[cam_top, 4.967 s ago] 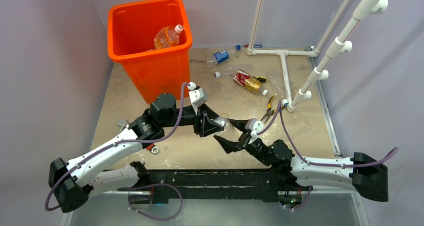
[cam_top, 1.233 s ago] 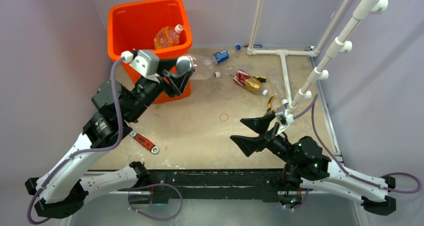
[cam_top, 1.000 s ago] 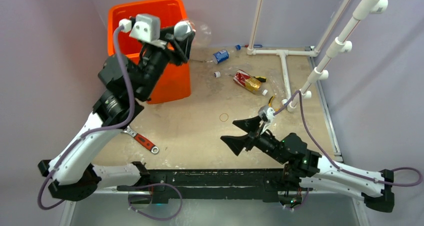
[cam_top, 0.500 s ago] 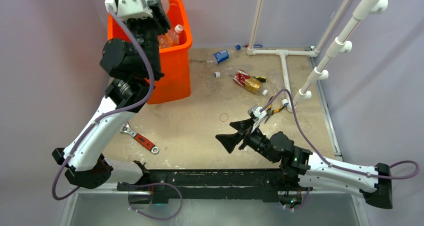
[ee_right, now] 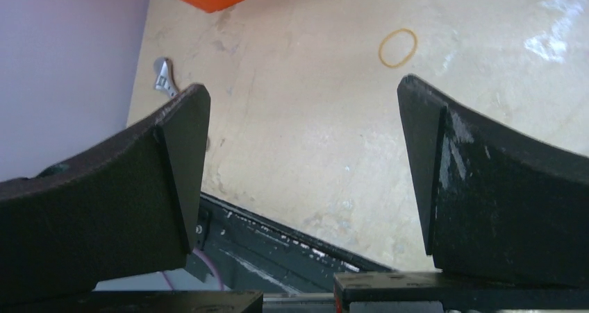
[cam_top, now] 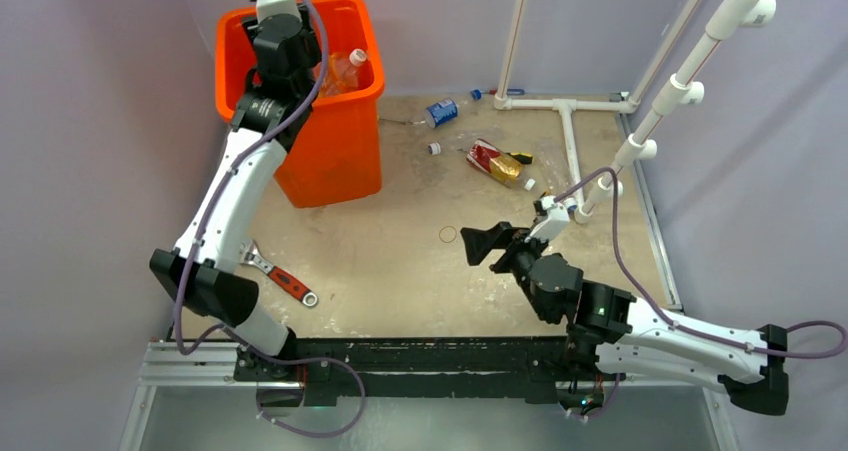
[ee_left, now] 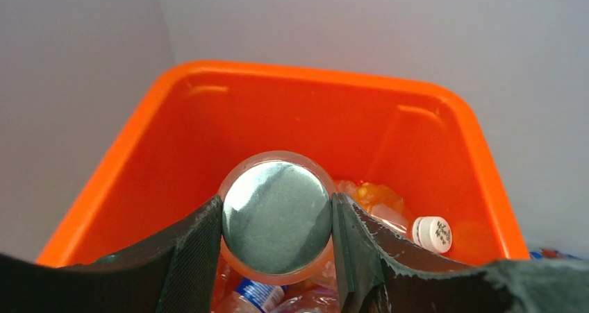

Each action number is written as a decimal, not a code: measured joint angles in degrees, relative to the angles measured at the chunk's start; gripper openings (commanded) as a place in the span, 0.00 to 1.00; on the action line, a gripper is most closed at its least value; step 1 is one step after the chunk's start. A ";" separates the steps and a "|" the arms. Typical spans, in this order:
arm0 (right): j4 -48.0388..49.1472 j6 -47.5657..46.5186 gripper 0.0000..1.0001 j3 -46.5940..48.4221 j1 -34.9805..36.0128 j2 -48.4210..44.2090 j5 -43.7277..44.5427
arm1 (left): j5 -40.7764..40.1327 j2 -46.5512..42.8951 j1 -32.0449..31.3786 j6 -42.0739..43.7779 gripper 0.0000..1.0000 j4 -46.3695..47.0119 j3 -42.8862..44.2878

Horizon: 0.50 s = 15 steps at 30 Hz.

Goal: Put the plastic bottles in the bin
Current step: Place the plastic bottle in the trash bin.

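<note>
In the left wrist view my left gripper [ee_left: 276,205] is shut on a clear plastic bottle [ee_left: 278,223], seen end-on with its round base between the fingers. It hangs above the open orange bin [ee_left: 319,78]. Inside the bin lie an orange-tinted bottle with a white cap [ee_left: 430,234] and a blue-labelled bottle [ee_left: 258,295]. From above, the left gripper [cam_top: 290,56] is over the bin [cam_top: 330,161]. On the table lie a blue-labelled bottle [cam_top: 440,111] and a crushed red-labelled bottle [cam_top: 488,158]. My right gripper [cam_top: 490,243] stands open and empty, low over the table's middle.
A red-handled wrench [cam_top: 285,281] lies near the left arm. A rubber band [cam_top: 447,234] sits beside the right gripper. Pliers [cam_top: 540,211] and a yellow-black screwdriver [cam_top: 518,159] lie near the white pipe frame [cam_top: 572,146] at the right. A clear bottle with a white cap [cam_top: 433,149] lies mid-table.
The left arm has swung the clear bottle up from beside the bin's front to above its opening. The right arm has shifted slightly, its jaws still wide.
</note>
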 measured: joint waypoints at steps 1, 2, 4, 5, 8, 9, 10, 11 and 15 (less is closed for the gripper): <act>-1.62 1.86 0.98 0.87 0.00 0.11 1.73 | 1.29 1.14 0.61 -1.25 0.00 -1.38 0.70; -3.50 3.76 0.98 1.62 0.00 0.13 3.56 | 2.62 2.34 1.16 -2.64 0.00 -2.67 1.42; -6.91 6.99 0.98 2.78 0.00 0.07 6.99 | 5.09 4.07 1.95 -5.11 0.00 -4.70 1.64; -7.96 7.93 0.98 3.10 0.00 0.02 8.04 | 5.90 4.63 2.10 -5.84 0.05 -5.66 1.62; -10.62 9.53 0.98 4.17 0.00 0.02 11.02 | 8.50 5.64 2.29 -8.28 0.44 -7.54 0.79; -11.39 9.75 0.98 4.59 0.00 0.04 11.72 | 8.94 5.64 2.29 -8.55 0.57 -8.00 0.52; -12.04 9.97 0.98 4.98 0.00 0.07 12.37 | 9.27 5.64 2.29 -8.96 0.66 -8.37 0.35; -12.59 10.14 0.98 5.31 0.00 0.11 12.98 | 9.62 5.62 2.29 -9.42 0.82 -8.52 0.26; -13.97 10.84 0.99 5.55 0.00 0.39 14.27 | 10.36 4.42 2.29 -10.23 0.96 -8.37 -0.83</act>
